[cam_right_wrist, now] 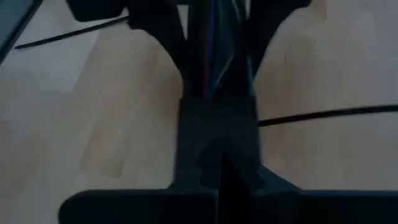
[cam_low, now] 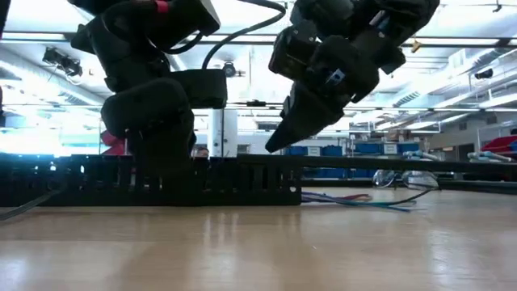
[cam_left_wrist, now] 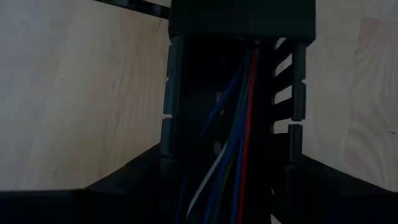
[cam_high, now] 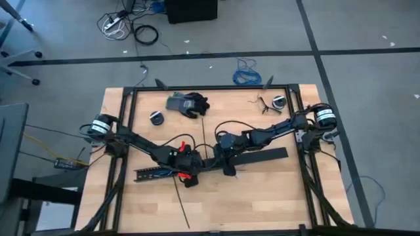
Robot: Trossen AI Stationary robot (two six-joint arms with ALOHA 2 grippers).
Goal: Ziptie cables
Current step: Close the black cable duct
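Left end effector (cam_high: 188, 165): low over the duct near the tabletop's middle; its fingers straddle the duct, one on each outer side. Whether they press the walls or stand free, I cannot tell.
Right end effector (cam_high: 226, 168): just beside the left one, at the duct's end where the flat bar begins. In the low view its fingers (cam_low: 292, 128) come to a closed point above the duct, clenched with nothing visible between them.
Cables (cam_left_wrist: 233, 134): lying lengthwise inside the duct; blue, red, green and white strands show in the left wrist view. In the low view their ends (cam_low: 355, 200) trail out of the duct's end onto the wood.
Duct (cam_high: 154, 172): black, slotted, lying flat on the tabletop (cam_high: 262, 196).
Zipties: one (cam_high: 182, 206) lies on the wood on the near side of the duct, angled toward the table's edge; another (cam_high: 203, 134) lies on the far side, near the glove.
Bar (cam_high: 262, 156): flat, black, under the right arm.
Glove (cam_high: 187, 103): dark, at the far side of the tabletop.
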